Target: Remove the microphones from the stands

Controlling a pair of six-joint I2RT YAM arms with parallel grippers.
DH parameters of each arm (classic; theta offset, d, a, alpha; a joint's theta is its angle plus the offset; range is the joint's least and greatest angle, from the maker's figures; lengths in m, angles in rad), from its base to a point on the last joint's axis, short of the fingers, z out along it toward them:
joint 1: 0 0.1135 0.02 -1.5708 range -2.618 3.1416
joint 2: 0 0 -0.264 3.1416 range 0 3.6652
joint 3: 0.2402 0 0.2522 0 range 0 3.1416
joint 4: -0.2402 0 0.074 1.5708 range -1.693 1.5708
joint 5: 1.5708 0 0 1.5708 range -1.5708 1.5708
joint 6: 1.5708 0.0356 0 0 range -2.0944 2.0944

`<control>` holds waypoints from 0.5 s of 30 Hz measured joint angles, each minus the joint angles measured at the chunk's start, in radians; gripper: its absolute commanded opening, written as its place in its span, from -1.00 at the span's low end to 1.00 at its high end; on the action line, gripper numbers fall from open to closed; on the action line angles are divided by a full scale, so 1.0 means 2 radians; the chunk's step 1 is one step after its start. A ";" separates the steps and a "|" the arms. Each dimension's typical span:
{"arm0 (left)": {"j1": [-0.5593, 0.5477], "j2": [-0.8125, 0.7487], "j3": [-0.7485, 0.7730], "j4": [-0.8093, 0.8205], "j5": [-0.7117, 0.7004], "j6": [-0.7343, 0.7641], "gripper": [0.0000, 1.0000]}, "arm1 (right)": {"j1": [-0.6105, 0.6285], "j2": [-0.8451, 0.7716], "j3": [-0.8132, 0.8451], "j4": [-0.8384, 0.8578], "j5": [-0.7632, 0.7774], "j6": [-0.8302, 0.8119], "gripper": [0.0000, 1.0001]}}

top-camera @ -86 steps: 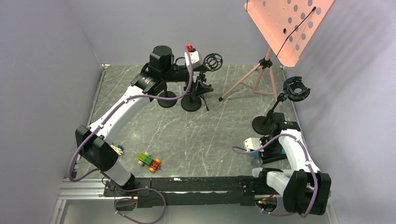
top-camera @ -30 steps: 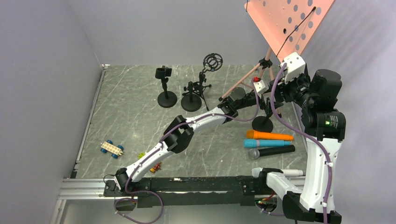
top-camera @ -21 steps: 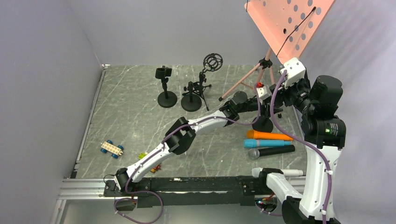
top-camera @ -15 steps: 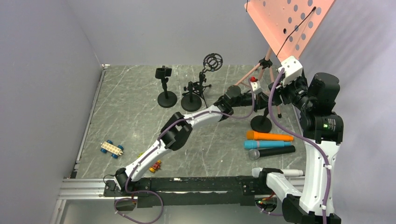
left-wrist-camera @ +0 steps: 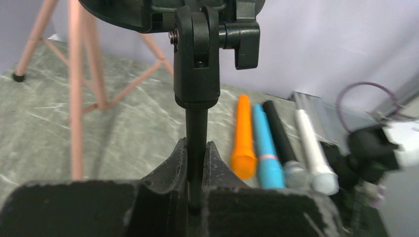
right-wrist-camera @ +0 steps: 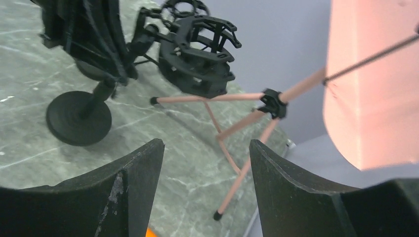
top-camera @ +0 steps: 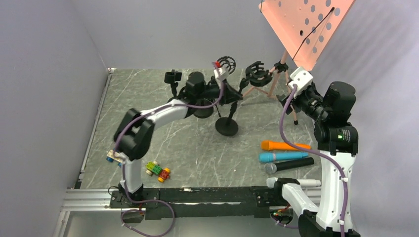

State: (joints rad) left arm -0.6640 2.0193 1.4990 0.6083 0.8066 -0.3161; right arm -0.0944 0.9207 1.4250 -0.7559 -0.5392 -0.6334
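Note:
My left gripper [left-wrist-camera: 196, 145] is shut on the thin black pole of a microphone stand [left-wrist-camera: 197, 74], just under its swivel joint. From above, this gripper [top-camera: 233, 98] holds the stand tilted; its round base [top-camera: 227, 127] is at mid-table and its shock mount [top-camera: 257, 74] is empty. No microphone sits in that mount. Several microphones lie side by side at the right: orange [top-camera: 284, 145], blue [top-camera: 281, 156], black [top-camera: 289, 164] and white [left-wrist-camera: 311, 143]. My right gripper [right-wrist-camera: 206, 148] hangs open and empty, right of the stand [right-wrist-camera: 197, 54].
A salmon music stand [top-camera: 306, 29] on a tripod [top-camera: 276, 74] rises at the back right. Two other small black stands [top-camera: 174, 81] [top-camera: 227, 61] stand at the back. Toy cars [top-camera: 158, 170] [top-camera: 116, 157] lie near the front left.
My left gripper has shut on the stand's pole and swung left, bringing the stand from the right edge to mid-table. The right arm has risen well up.

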 measured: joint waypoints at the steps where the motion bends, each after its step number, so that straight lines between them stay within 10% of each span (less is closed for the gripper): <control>1: 0.001 -0.034 -0.033 -0.001 0.006 0.004 -1.00 | 0.002 0.001 -0.007 0.001 -0.016 -0.005 0.37; 7: -0.003 -0.206 -0.195 -0.020 0.044 0.043 -1.00 | 0.049 0.043 -0.003 -0.006 -0.065 -0.015 0.38; 15: 0.042 -0.233 -0.318 -0.023 0.047 0.142 -1.00 | 0.220 0.112 0.050 -0.093 -0.045 -0.049 0.41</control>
State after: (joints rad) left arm -0.5800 1.5543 0.8627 0.5629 0.9009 -0.0326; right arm 0.3454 1.1446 1.5249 -0.9417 -0.6292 -0.7319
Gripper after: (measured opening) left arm 0.088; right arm 0.700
